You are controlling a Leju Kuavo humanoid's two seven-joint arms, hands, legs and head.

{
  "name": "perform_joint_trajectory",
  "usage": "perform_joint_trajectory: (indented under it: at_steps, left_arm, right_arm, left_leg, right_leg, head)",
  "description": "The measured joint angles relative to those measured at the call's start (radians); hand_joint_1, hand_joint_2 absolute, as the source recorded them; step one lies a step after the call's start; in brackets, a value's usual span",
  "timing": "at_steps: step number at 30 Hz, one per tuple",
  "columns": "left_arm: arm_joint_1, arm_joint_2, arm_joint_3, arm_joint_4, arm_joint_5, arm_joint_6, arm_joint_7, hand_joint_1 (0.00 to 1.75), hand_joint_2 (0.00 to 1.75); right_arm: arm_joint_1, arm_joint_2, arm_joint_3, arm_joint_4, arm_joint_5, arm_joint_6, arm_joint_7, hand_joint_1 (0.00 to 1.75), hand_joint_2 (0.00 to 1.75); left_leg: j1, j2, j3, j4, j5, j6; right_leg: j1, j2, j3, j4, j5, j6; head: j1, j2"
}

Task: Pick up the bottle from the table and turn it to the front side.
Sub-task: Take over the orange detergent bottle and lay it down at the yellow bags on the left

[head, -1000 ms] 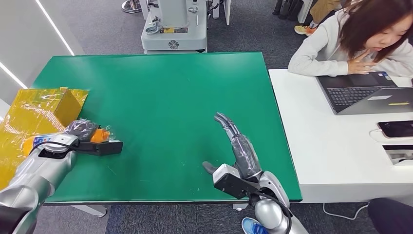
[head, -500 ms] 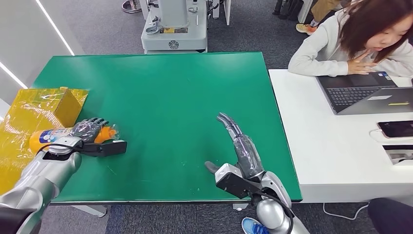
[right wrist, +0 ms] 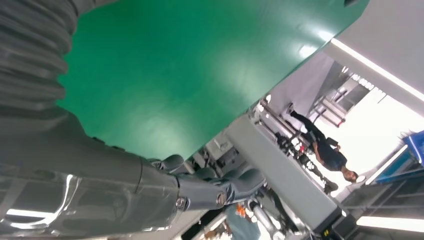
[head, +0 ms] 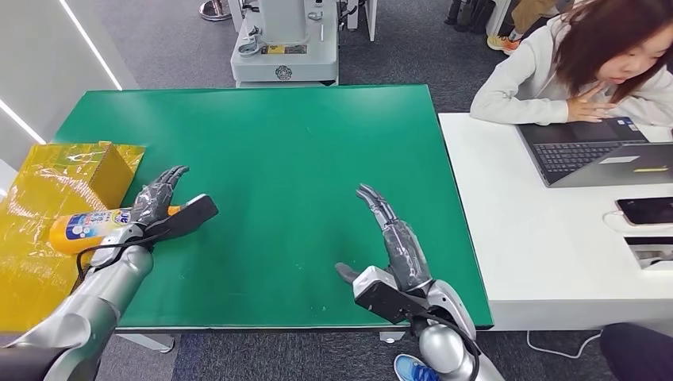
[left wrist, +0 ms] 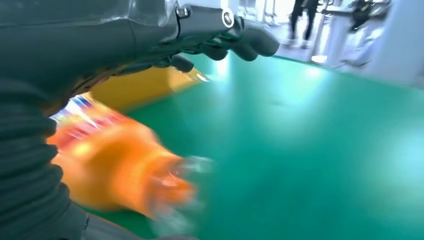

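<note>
The orange bottle [head: 83, 228] with a blue and white label lies on its side at the left edge of the green table [head: 278, 143], its body against the yellow wrapped box [head: 67, 171]. My left hand [head: 163, 202] is above its neck end with fingers spread and thumb stretched to the right, gripping nothing. In the left wrist view the bottle [left wrist: 115, 170] is blurred beneath the straightened fingers [left wrist: 220, 30]. My right hand [head: 393, 238] hovers open over the table's near right part, fingers extended forward; the right wrist view shows that hand [right wrist: 190, 192] holding nothing.
A white desk [head: 516, 222] adjoins the green table on the right, with a laptop [head: 595, 155], a phone [head: 644, 209] and a seated person [head: 587, 71]. A grey machine base [head: 284, 44] stands beyond the far edge. The green surface between my hands is bare.
My left hand has opened from a closed grip around the orange bottle and its fingers now spread above it. The bottle has stayed in about the same place by the yellow box. The right hand barely moved.
</note>
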Motion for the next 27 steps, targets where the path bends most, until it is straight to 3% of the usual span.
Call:
perform_joint_trajectory:
  at_steps: [6, 10, 13, 16, 19, 27]
  left_arm:
    - [0.086, -0.116, 0.159, -0.105, 0.235, -0.046, -0.204, 0.0, 1.75]
    - [0.156, -0.194, 0.182, -0.241, 0.362, -0.031, -0.256, 0.0, 1.75]
    - [0.211, -0.242, 0.177, -0.362, 0.429, -0.014, -0.248, 0.0, 1.75]
    - [0.256, -0.272, 0.158, -0.465, 0.501, -0.031, -0.244, 0.0, 1.75]
    - [0.327, -0.305, 0.114, -0.6, 0.61, -0.112, -0.241, 0.0, 1.75]
    - [0.505, -0.34, -0.101, -0.875, 0.753, -0.159, -0.207, 0.0, 1.75]
  right_arm:
    - [0.011, -0.002, -0.021, 0.0, -0.069, -0.001, -0.026, 0.0, 1.75]
    - [0.012, -0.004, -0.035, 0.0, -0.123, -0.005, -0.034, 0.0, 1.75]
    - [0.012, -0.004, -0.047, -0.006, -0.147, -0.008, -0.032, 0.0, 1.75]
    - [0.016, -0.004, -0.053, -0.015, -0.16, -0.014, -0.032, 0.0, 1.75]
    - [0.056, -0.004, -0.074, -0.046, -0.193, -0.044, -0.052, 0.0, 1.75]
    - [0.19, 0.008, -0.116, -0.165, -0.282, -0.046, -0.095, 0.0, 1.75]
  left_leg:
    - [0.0, 0.0, 0.0, 0.0, 0.0, 0.0]
    - [0.0, 0.0, 0.0, 0.0, 0.0, 0.0]
    - [0.0, 0.0, 0.0, 0.0, -0.001, 0.0]
    - [0.0, 0.0, 0.0, 0.0, -0.001, 0.0]
    - [0.0, -0.003, 0.0, 0.0, -0.001, 0.001]
    - [0.0, -0.002, -0.002, 0.0, -0.003, 0.002]
  right_leg:
    - [0.0, 0.0, 0.0, 0.0, 0.0, 0.0]
    - [0.0, 0.0, 0.0, -0.001, 0.0, 0.0]
    - [0.0, 0.0, 0.0, -0.001, 0.0, 0.0]
    - [0.0, 0.0, 0.0, -0.001, 0.0, 0.0]
    - [0.0, -0.003, 0.001, -0.001, -0.001, 0.001]
    - [0.0, -0.003, 0.0, -0.001, -0.002, 0.001]
  head:
    - [0.0, 0.0]
    - [0.0, 0.0]
    - [0.0, 0.0]
    - [0.0, 0.0]
    - [0.0, 0.0]
    - [0.0, 0.0]
